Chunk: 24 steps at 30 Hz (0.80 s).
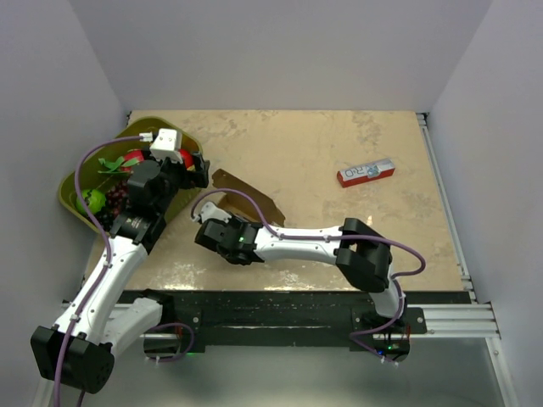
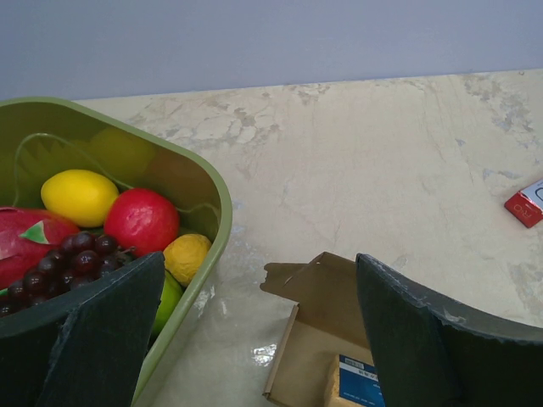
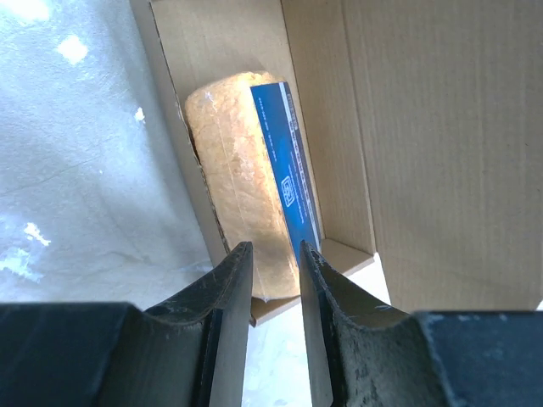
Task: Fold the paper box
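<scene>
Two grippers are working around the paper box (image 3: 424, 127), which is lying opened out on the counter (image 1: 339, 144) just beside the green fruit basket (image 2: 216, 212) and well apart from the red-and-white carton (image 1: 365, 173). The right gripper (image 3: 276, 248) is hanging low over the box's narrow tray, its jaws drawn in to a slim gap above the near end of a wrapped tan block with a blue label (image 3: 229, 170). We are not able to tell whether they are pinching the wrapper or only hovering over it. The left gripper (image 2: 259, 280) is standing fully released high by the green basket's rim, grasping nothing. We are judging the step in hand to be settling the block into the tray so that the wide panel on the right can come over it. To do that well, we are wanting the block lying flat and straight between the tray walls, with no end riding up on the cardboard. We are also wanting any push to come along the scored creases rather than across a panel, since thin board is likely to buckle. The released left gripper is still too high and level to pin the far flap while the right one is folding, and needs to come down, staying off the basket rim.
</scene>
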{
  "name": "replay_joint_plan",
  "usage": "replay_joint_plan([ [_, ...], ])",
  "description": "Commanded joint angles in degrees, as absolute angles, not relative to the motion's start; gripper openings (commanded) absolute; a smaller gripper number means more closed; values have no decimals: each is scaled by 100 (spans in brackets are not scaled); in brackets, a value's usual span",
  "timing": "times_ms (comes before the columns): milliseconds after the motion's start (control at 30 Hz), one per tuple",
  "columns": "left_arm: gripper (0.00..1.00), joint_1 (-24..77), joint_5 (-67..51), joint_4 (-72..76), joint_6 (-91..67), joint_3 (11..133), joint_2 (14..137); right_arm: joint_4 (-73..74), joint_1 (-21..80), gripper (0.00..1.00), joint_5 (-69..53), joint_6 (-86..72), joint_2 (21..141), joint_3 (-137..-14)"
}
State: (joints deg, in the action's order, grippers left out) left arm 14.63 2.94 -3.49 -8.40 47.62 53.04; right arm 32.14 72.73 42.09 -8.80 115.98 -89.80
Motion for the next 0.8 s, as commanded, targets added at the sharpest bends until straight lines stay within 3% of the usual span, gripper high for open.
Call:
replay_joint_plan([
  [0, 98, 1450, 229, -88, -888, 4764, 5274, 3305, 7242, 32, 4122, -1055, 11109, -9272],
  [300, 98, 1450, 176, -88, -896, 4755, 5291, 2919, 6953, 36, 3569, -782, 10995, -9150],
  [767, 98, 1441, 167, -88, -905, 4755, 5326, 2250, 6434, 51, 2163, -571, 10802, -8631],
])
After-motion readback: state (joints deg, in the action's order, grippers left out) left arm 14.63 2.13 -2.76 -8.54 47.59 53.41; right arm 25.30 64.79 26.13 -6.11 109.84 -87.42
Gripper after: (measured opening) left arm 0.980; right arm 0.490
